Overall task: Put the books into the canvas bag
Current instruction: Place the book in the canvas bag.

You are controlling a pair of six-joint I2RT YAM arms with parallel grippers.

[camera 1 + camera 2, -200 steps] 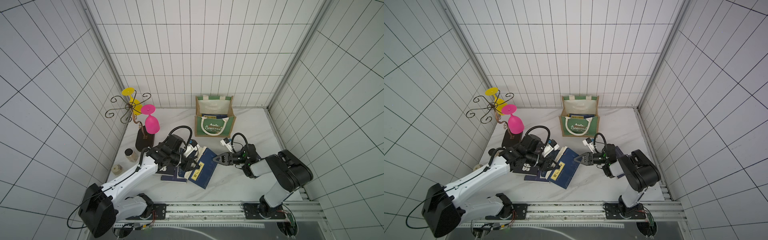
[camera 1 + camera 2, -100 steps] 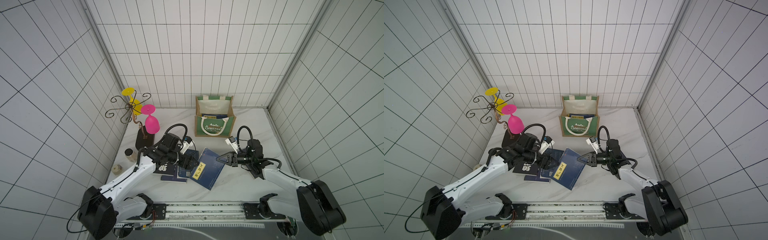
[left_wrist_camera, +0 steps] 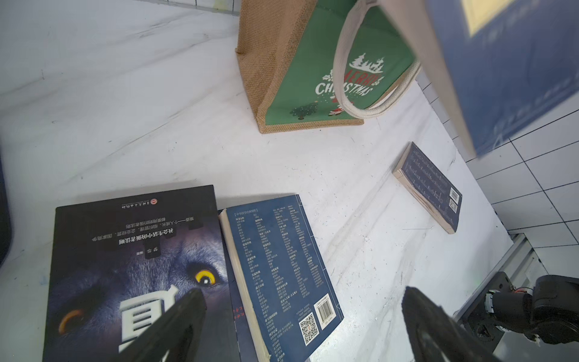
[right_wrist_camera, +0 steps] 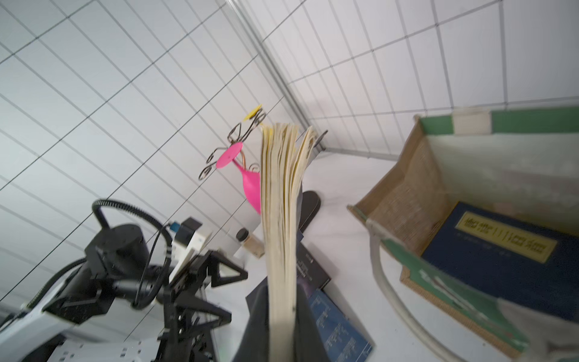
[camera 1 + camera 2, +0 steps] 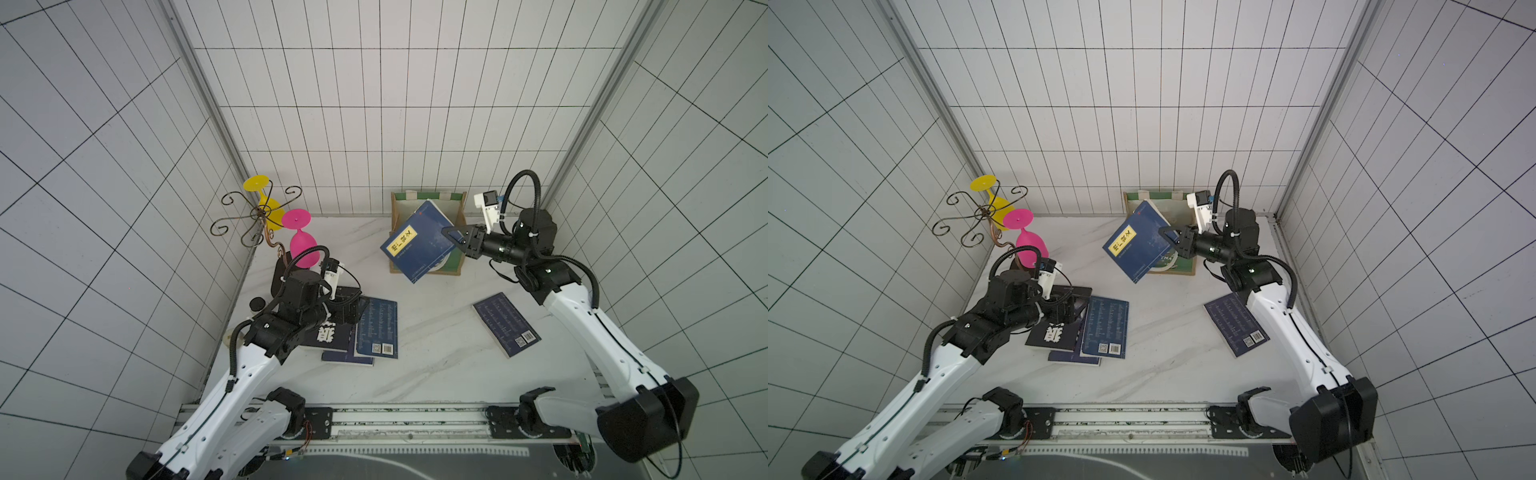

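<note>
Since the white marble desk (image 5: 436,374) is the biggest thing here, I'll start there and work down. At 12 o'clock on it, against the back wall, stands the canvas bag (image 3: 275,62): jute sides, green front with "CHRISTMAS", a white rope handle hanging down the front. It's upright with the mouth open.

Over at 10 o'clock there's a wire stemware rack (image 5: 257,214).

Next, the navy book with the yellow label (image 5: 415,245). It's up in the air and tilted, and in both top views it covers most of the bag's mouth and front. The right claw (image 5: 451,237) is clamped on its 3 o'clock edge, and in the right wrist view the pages (image 4: 279,219) fan out away from the claw. I can't tell whether the book touches the bag's rim.

At 9 o'clock sits a small pile: a black wolf-face book (image 3: 134,250) on top, a navy back-cover book (image 3: 282,266) with a barcode and QR code overlapping its 3 o'clock side, and a third navy book (image 5: 345,358) peeking out underneath. The left claw (image 3: 302,293) hangs over this pile with its jaws spread wide, gripping nothing.

A lone navy book (image 5: 505,324) lies flat at 3 o'clock, back cover up, well apart from the pile. One more yellow-labelled navy book inside (image 4: 501,250) lies on the bottom of the bag.

Small stuff: a pink glass (image 5: 301,245) and a yellow glass (image 5: 262,195) hang upside down from the rack, and a little jar (image 4: 249,239) with a dark lid stands near the rack's base.
</note>
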